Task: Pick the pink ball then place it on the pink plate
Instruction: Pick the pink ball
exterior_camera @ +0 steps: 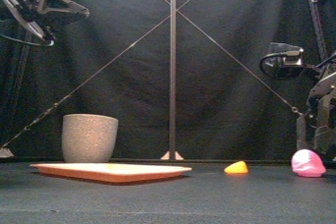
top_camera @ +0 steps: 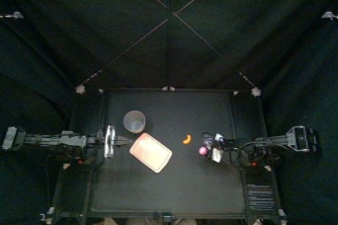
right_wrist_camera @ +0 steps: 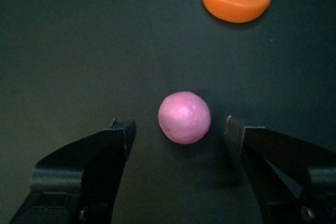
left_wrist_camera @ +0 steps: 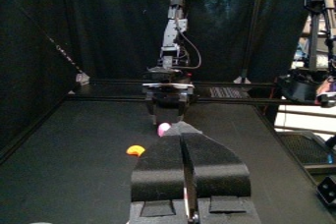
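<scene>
The pink ball (right_wrist_camera: pixel 184 116) lies on the black table, right of the middle (top_camera: pixel 205 154) (exterior_camera: pixel 308 163). My right gripper (right_wrist_camera: pixel 179 130) hangs open just over it, one jaw on each side, not touching; it shows at the right edge in the front view (exterior_camera: pixel 320 135). The pink plate (top_camera: pixel 152 151) (exterior_camera: pixel 112 171) lies flat, left of the middle, with nothing on it. My left gripper (left_wrist_camera: pixel 191 174) is shut and empty, resting high at the left, beyond the plate (top_camera: pixel 106 148). From there the ball (left_wrist_camera: pixel 163 129) shows under the right gripper (left_wrist_camera: pixel 168 95).
A small orange toy (top_camera: pixel 189 139) (exterior_camera: pixel 237 168) (right_wrist_camera: pixel 237 0) lies between ball and plate. The tall grey speckled cup (top_camera: pixel 133 120) (exterior_camera: pixel 89 138) stands upright behind the plate's left end.
</scene>
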